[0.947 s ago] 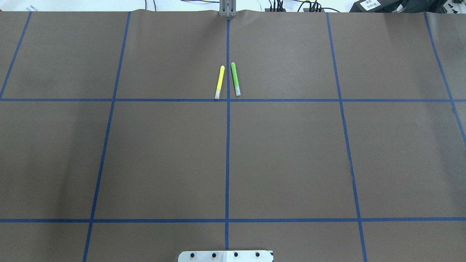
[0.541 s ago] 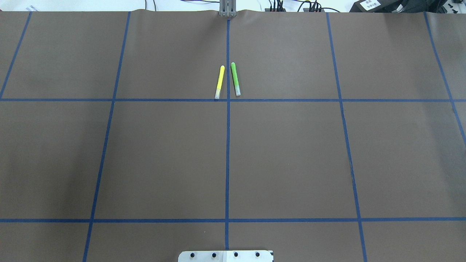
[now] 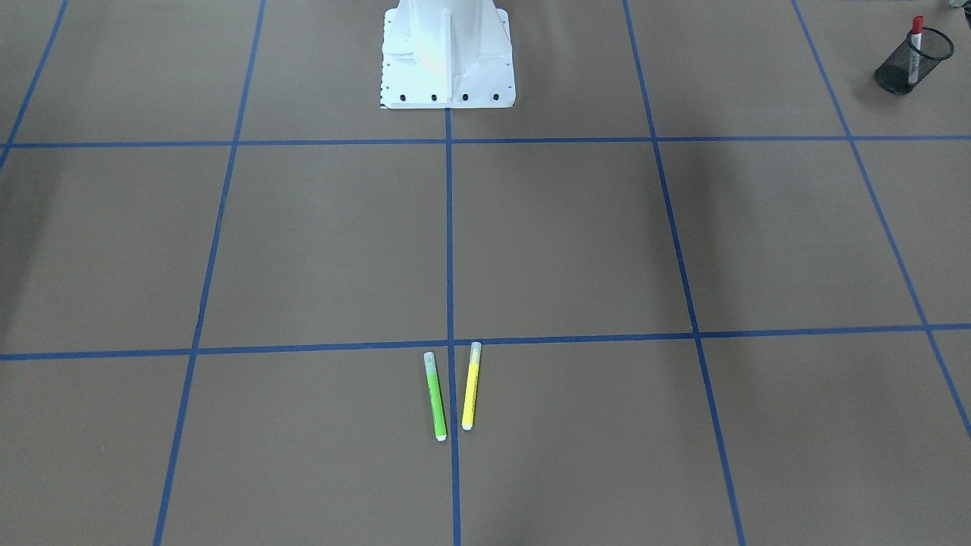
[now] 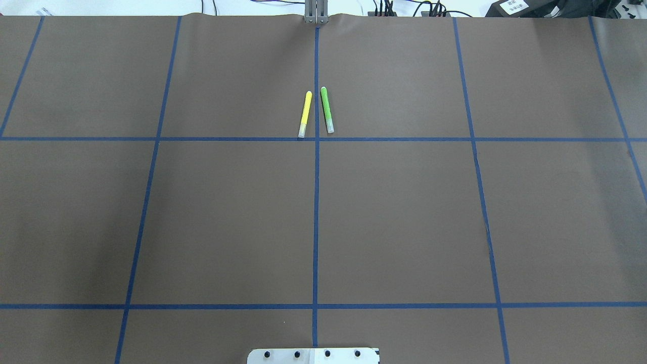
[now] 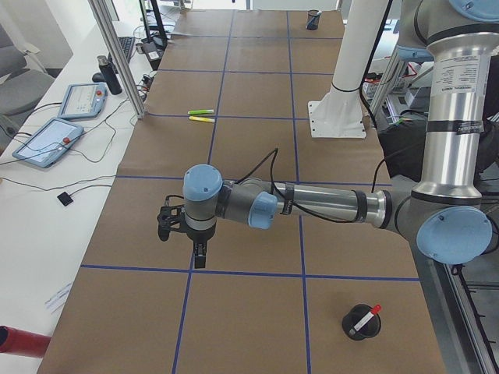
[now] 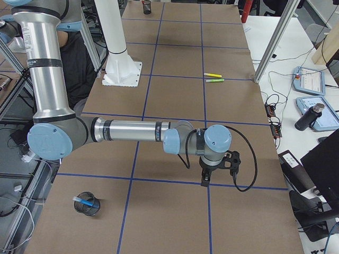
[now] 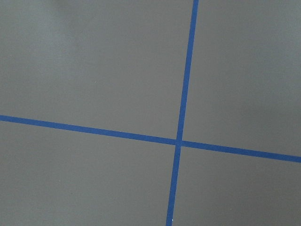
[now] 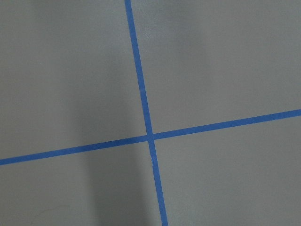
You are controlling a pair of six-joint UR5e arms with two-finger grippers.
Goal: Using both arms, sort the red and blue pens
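The red pen [image 3: 916, 42] stands in a black mesh cup [image 3: 901, 74] at the table's end on my left; the exterior left view shows this red pen [image 5: 367, 317] in the cup [image 5: 362, 327] too. The blue pen [image 6: 85, 200] lies in another mesh cup [image 6: 87, 206] at the end on my right. My left gripper [image 5: 200, 255] hangs over the mat, apart from its cup. My right gripper [image 6: 205, 180] hangs likewise. Both show only in the side views, so I cannot tell whether they are open or shut. Both wrist views hold only mat and tape.
A yellow marker [image 4: 305, 114] and a green marker [image 4: 327, 109] lie side by side near the centre line at the far side. The white pedestal [image 3: 447, 53] stands at the robot's edge. Tablets and cables [image 5: 47, 140] lie beyond the mat.
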